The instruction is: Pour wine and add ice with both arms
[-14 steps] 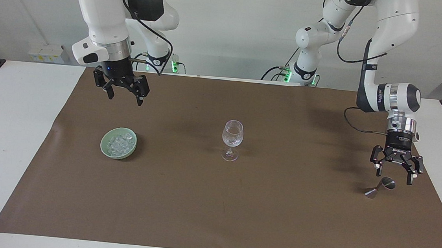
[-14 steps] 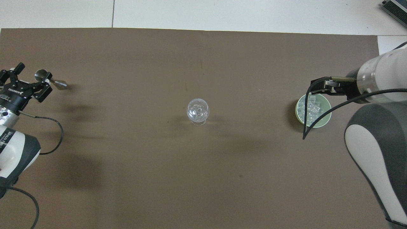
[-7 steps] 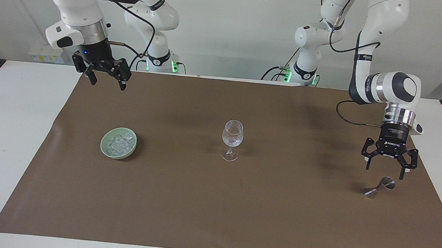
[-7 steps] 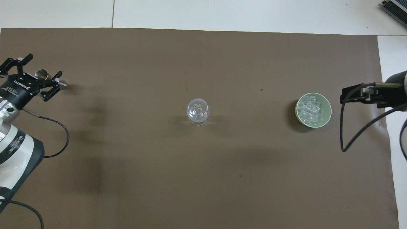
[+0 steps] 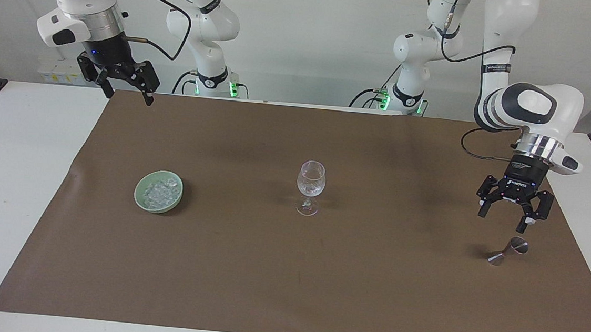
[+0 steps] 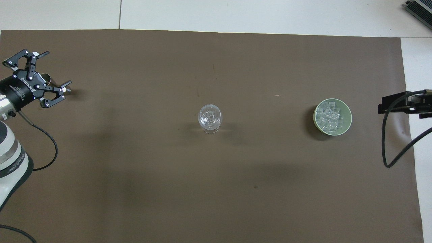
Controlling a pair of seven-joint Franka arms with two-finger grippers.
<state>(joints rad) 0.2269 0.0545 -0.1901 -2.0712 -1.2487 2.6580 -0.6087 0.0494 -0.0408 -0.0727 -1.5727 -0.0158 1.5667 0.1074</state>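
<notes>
Left gripper [image 5: 506, 218] hangs wide open over the metal measuring cup [image 5: 509, 251]; right gripper [image 5: 124, 89] waits, wide open, above the mat's edge. Ice [image 5: 160, 193] fills the green bowl [image 5: 141, 200].

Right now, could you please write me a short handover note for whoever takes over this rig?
Left gripper: jaws open, empty, in the air over the metal jigger, which lies on its side at the left arm's end of the mat.
Right gripper: jaws open, empty, high over the mat's edge at the right arm's end.
Wine glass: upright mid-mat, ice cubes visible inside.
Green bowl: more ice heaped in it, toward the right arm's end.
Done: ice in the glass. Whether wine was poured cannot be told.
</notes>
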